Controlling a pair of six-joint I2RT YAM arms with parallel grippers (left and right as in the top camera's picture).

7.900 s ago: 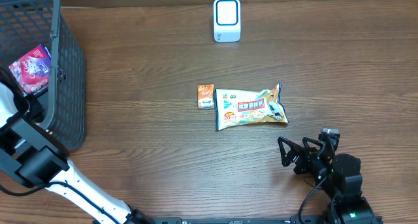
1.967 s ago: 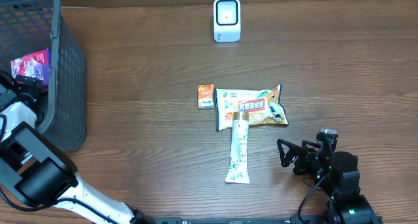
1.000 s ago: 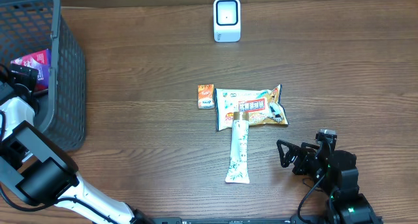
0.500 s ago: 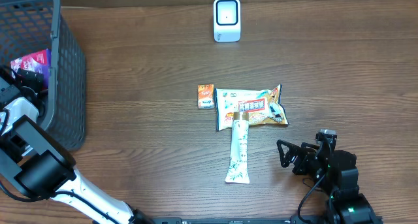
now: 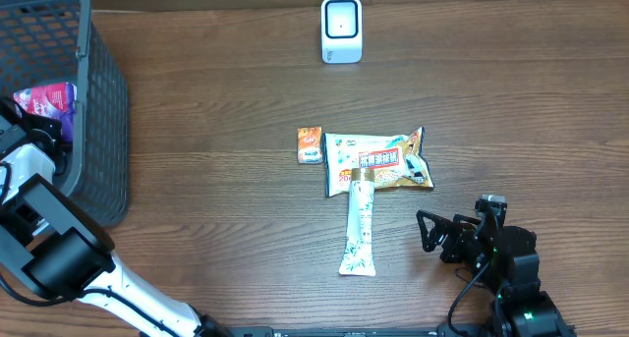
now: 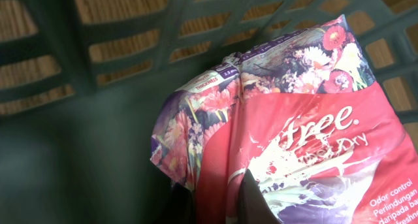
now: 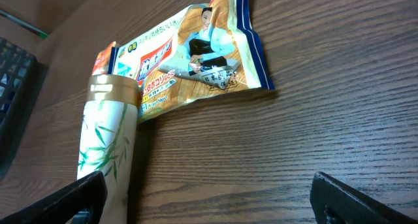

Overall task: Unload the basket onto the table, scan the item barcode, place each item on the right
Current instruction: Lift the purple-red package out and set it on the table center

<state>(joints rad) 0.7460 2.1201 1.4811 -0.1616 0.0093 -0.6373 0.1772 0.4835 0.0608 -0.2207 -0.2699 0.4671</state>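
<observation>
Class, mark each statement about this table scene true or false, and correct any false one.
1. The left gripper is shut on the floral packet inside the basket. True.
2. The tube lies in the basket. False: it lies on the table, cap by the printed packet.
3. The right gripper is open and empty. True.
4. The scanner touches the orange box. False: they stand well apart.

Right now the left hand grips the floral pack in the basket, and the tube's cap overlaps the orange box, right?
No. In the overhead view the cap of the tube overlaps the printed packet, not the orange box; the rest holds.
</observation>
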